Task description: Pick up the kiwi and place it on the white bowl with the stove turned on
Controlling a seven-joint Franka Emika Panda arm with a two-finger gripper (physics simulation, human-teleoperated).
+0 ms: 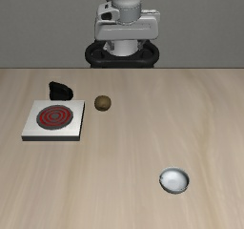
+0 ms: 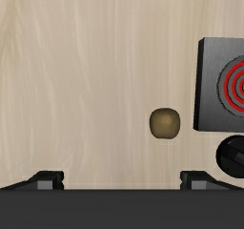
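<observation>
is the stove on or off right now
On. The stove shows bright red rings on its burner in both the exterior and wrist views. The black knob beside it gives no readable position.

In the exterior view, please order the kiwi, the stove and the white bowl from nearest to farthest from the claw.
1. The kiwi, beside the stove.
2. The stove, at the exterior view's left.
3. The white bowl, alone at the exterior view's right.
</observation>
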